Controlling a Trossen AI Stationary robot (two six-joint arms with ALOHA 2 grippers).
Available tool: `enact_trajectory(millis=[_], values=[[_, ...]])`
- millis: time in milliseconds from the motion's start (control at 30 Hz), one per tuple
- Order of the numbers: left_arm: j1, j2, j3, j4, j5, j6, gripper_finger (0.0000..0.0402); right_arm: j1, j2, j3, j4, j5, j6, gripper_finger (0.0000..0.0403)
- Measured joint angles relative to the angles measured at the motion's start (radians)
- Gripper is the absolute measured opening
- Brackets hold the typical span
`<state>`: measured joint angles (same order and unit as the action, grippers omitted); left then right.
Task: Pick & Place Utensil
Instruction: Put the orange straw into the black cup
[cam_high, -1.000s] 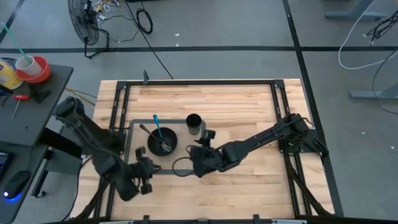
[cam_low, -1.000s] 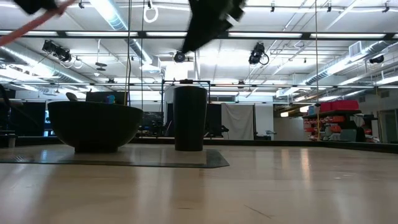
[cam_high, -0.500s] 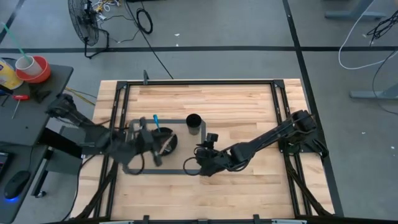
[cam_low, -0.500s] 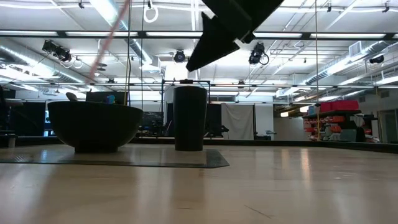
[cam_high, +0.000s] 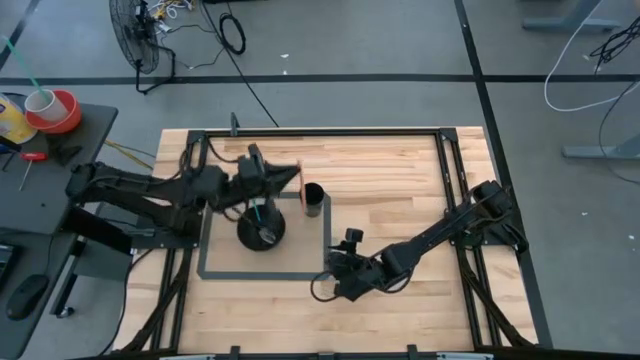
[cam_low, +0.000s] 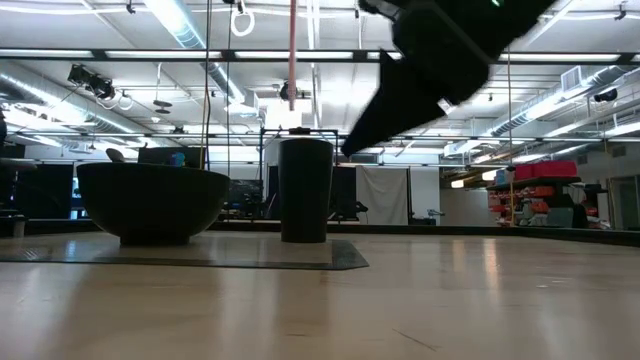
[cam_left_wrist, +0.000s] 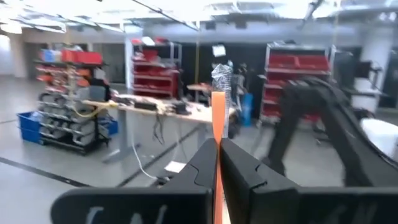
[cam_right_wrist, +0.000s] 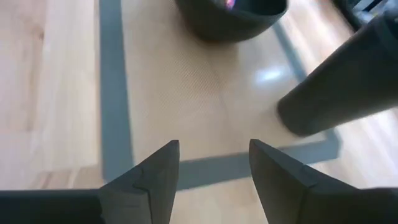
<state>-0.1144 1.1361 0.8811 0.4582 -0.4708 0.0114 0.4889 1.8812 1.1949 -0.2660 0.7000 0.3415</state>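
Two containers sit on your pale wooden worktop (cam_high: 400, 170): one round black bowl (cam_high: 261, 229) holding utensils, one tall dark cylindrical cup (cam_high: 312, 199) at its 2 o'clock. Your left end effector (cam_high: 278, 181) pinches a slim orange utensil (cam_high: 291, 178) above the cup. Your right end effector (cam_high: 322, 288) hangs open at the cup's 6 o'clock.
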Motion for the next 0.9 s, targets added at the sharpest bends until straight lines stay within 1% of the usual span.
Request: enact_trajectory(millis=[133,200,367,633,800,900], values=[[0.088,0.023,-0.005,0.035,0.041,0.001,0.0018,-0.001,0.000,-0.057,0.107,-0.031,-0.012,0.0196],[0.122,0.056,-0.006,0.046,0.052,0.000,0.0018,-0.005,0.000,-0.068,0.127,-0.034,-0.037,0.0196],[0.174,0.144,-0.006,0.110,0.075,-0.022,0.0018,-0.011,0.000,-0.070,0.131,-0.050,-0.036,0.0196],[0.166,0.234,-0.006,0.082,0.073,-0.025,0.0018,-0.010,0.000,-0.070,0.127,-0.100,-0.035,0.0196],[0.143,0.266,-0.006,0.067,0.010,-0.031,0.0018,-0.010,0.000,-0.070,0.128,-0.110,-0.032,0.0196],[0.141,0.292,-0.006,0.064,-0.009,-0.046,0.0018,-0.010,0.000,-0.070,0.125,-0.115,-0.032,0.0196]])
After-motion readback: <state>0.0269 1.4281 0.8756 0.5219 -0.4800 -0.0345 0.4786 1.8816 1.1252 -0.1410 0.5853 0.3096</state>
